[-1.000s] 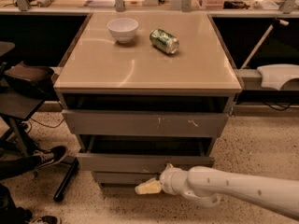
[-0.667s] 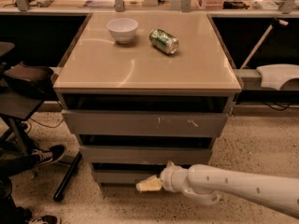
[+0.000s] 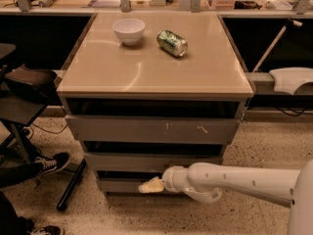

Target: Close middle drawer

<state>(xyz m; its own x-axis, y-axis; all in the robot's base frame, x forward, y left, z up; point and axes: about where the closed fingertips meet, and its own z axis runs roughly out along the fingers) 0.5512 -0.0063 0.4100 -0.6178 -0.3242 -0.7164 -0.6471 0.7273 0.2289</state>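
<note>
The middle drawer point(image 3: 151, 161) sits second down in the cabinet point(image 3: 146, 75), and its plain front appears to stand slightly proud. The gripper point(image 3: 150, 185) is at the cabinet's lower front, near centre. Whether it is clenched or released cannot be told. Recommended: press squarely toward the cabinet at mid-width so the tray does not skew, and stop when flush.

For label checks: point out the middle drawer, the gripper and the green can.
middle drawer point(image 3: 122, 161), camera view, plain grey front.
gripper point(image 3: 148, 185), camera view, pale tip, by the bottom drawer point(image 3: 116, 186) front.
green can point(image 3: 172, 43), camera view, curved side.
</note>
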